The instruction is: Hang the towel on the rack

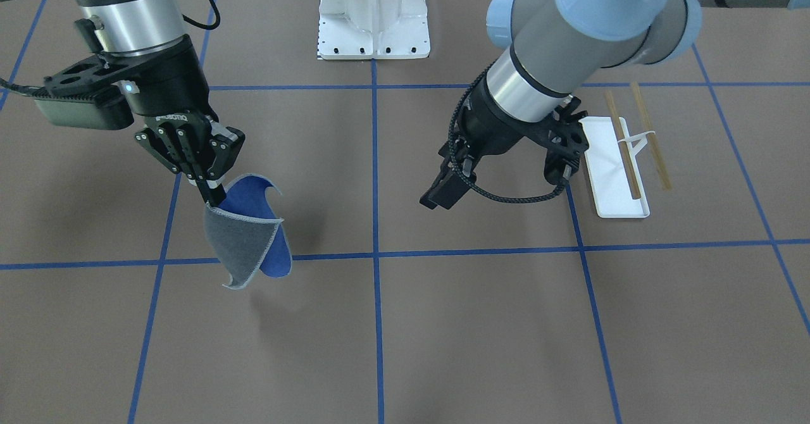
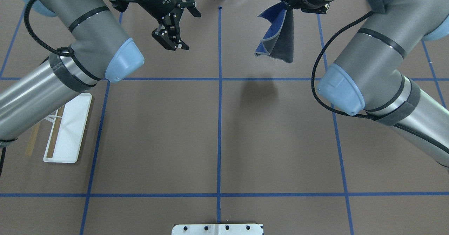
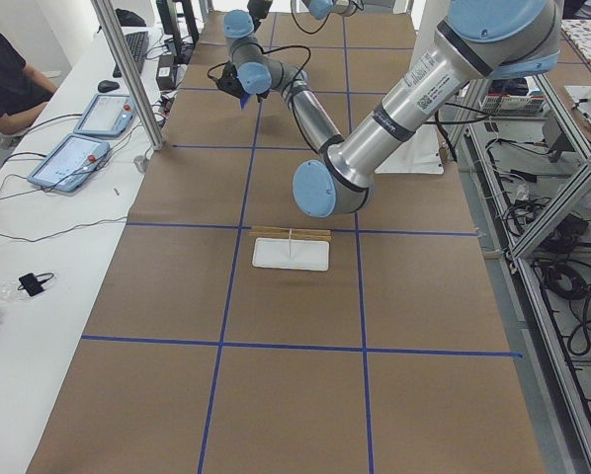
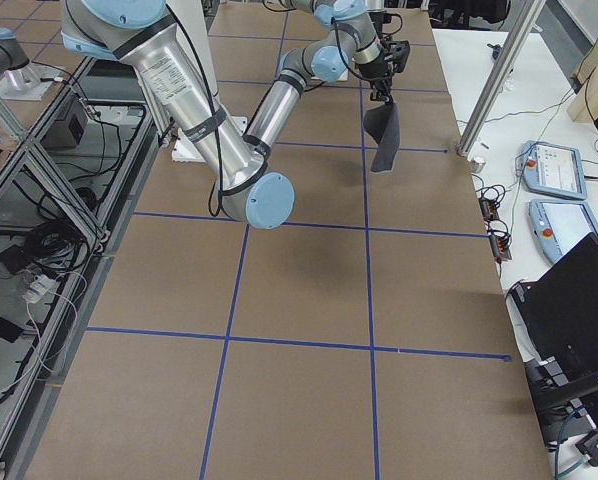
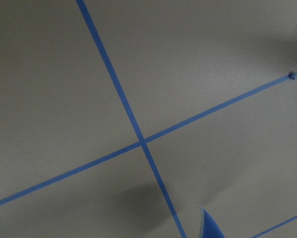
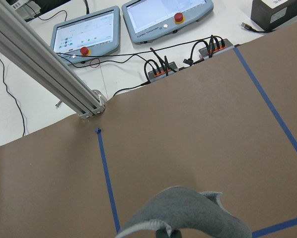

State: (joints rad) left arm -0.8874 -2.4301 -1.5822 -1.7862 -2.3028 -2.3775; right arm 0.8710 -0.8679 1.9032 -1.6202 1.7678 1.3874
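- On the robot's right half of the tabletop (image 1: 481,323), the right claw (image 1: 212,195) has its fingers pinched on the upper edge of the towel (image 1: 248,240).
- From that grip the towel hangs in loose folds. Dark grey faces outward, bright blue shows inside the folds, and pale stitching runs along the edge.
- From overhead, the towel's shadow (image 2: 257,91) lies on the brown surface apart from the cloth, so the towel hangs clear of the tabletop.
- The right wrist camera shows only a grey fold of the towel at its bottom edge. Beyond it is the tabletop's edge, and past that two touchscreen pendants (image 6: 86,34) and some cables.
- The left claw (image 2: 172,42) is near the middle blue tape line (image 2: 219,122). Its fingers are wide open, and it holds nothing.
- The left wrist camera sees crossed tape lines and a blue tip of the towel in its bottom corner.
- The rack (image 1: 617,177) stands on the robot's left half, well apart from the towel. Its white tray base is flat on the tabletop, and its two wooden rods (image 1: 650,136) lie parallel above it. Nothing hangs on them.
- From overhead, the left arm (image 2: 42,87) covers part of the rack.
- A white bolted pedestal (image 1: 373,19) stands at the robot's side of the tabletop.
- A seated person (image 3: 4,79) is at the white side bench.
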